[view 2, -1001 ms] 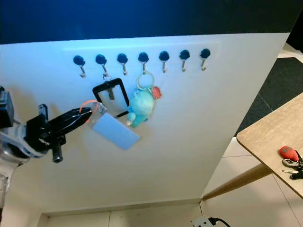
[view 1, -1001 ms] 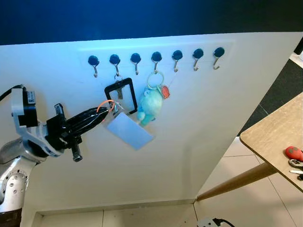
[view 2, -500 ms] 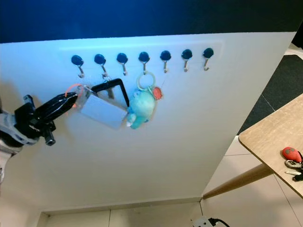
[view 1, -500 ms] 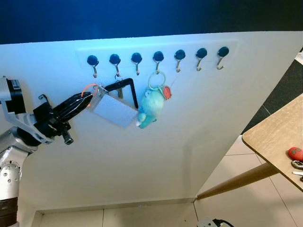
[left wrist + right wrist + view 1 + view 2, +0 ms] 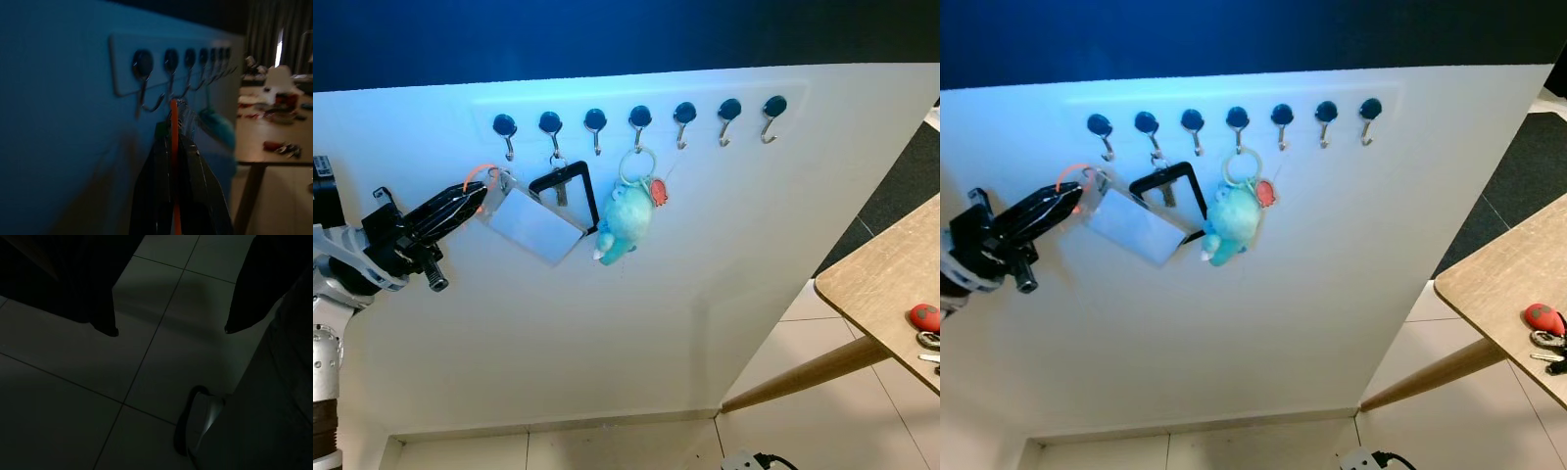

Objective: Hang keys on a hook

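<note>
The left gripper (image 5: pixel 470 201) is clamping the keys' orange ring (image 5: pixel 480 174) — card tag (image 5: pixel 530 224) dangling — just below the leftmost hook (image 5: pixel 506 129), upper left of the frame. The right gripper (image 5: pixel 168 330) is hanging spread apart.

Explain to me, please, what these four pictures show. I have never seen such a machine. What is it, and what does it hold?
This is a walking humanoid robot with two silver arms. Two pictures come from cameras in its head, looking at a white wall with a row of hooks. The other two come from cameras on its wrists. The left tool, two long black fingers, is shut on an orange ring carrying a clear card holder, just below the leftmost hook. A blue plush keychain and a black frame already hang there. The right tool hangs open above dark floor tiles. A wooden table stands on the right.
</note>
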{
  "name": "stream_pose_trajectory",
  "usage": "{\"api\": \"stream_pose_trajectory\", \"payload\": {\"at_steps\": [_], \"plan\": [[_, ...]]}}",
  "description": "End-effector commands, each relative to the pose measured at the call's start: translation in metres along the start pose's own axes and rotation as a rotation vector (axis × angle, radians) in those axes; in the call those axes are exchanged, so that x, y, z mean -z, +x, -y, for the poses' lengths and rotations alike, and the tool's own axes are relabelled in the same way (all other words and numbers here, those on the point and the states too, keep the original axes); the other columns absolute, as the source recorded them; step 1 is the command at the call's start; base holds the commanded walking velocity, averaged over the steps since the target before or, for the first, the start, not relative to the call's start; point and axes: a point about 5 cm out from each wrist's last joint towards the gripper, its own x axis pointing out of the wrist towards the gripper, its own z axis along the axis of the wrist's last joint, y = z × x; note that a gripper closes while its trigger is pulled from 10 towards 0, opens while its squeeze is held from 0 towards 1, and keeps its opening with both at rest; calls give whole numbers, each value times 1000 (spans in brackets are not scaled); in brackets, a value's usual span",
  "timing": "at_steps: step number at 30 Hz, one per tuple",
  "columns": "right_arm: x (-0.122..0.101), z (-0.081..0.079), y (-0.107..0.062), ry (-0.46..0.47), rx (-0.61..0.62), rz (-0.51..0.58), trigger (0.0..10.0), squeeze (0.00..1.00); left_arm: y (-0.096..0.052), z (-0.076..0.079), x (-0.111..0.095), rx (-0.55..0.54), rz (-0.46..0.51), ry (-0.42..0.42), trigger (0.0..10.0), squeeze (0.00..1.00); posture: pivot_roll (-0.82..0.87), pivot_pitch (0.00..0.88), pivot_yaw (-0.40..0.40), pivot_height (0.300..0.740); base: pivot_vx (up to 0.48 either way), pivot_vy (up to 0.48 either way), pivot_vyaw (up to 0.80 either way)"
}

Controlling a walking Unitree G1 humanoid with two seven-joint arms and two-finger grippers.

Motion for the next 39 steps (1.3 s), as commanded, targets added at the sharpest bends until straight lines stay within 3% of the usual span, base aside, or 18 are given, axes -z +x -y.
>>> {"api": "stream_pose_trajectory", "payload": {"at_steps": [1, 12, 24, 39], "plan": [[1, 0, 0, 18, -2, 0, 10000, 0, 2, 2, -5, 44, -26, 12, 10000, 0, -22, 23, 46, 740, 0, 0, 0], [1, 0, 0, 23, -1, 0, 10000, 0, 17, -7, -1, 36, -30, 34, 10000, 0, -29, 23, 48, 740, 0, 0, 0], [4, -5, 0, 38, -4, -5, 10000, 0, 20, -12, 7, 55, -87, 31, 10000, 0, -46, 31, 60, 740, 0, 0, 0], [6, -6, 0, 42, -6, -7, 10000, 0, 25, -17, -2, 66, -37, 51, 10000, 0, -46, 34, 62, 740, 0, 0, 0]]}}
